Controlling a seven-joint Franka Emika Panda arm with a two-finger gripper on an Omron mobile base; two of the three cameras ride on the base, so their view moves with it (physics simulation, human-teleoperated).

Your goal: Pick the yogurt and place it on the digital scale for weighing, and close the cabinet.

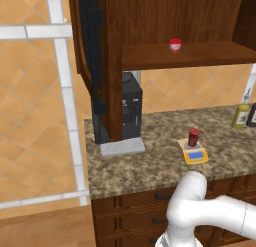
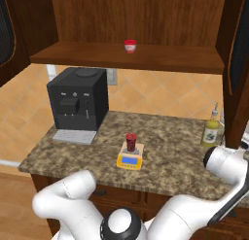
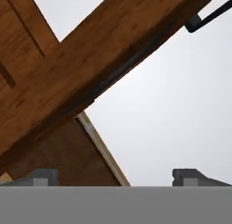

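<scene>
The cabinet (image 2: 146, 20) is seen standing open above the counter, its doors swung out to either side; the left door (image 1: 92, 51) is viewed edge-on, dark panel facing out, and the right door (image 2: 238, 54) is seen at the far right edge; a brown wooden edge of the cabinet (image 3: 90, 69) with a black bar handle (image 3: 206, 17) is shown slantwise close before the hand camera; the speckled granite counter (image 2: 170, 156) is seen below, with a black coffee machine (image 2: 78, 100) set at its left end; a yellowish bottle (image 2: 211, 129) is placed near its right end; the digital scale (image 2: 129, 159) is laid near the counter's middle, and the yogurt (image 2: 131, 141) is stood upright on its plate; a short red-and-white cup (image 2: 129, 45) is left on the cabinet shelf; the gripper (image 3: 118, 175) is held wide open, nothing being gripped between the finger tips (image 3: 43, 175).
</scene>
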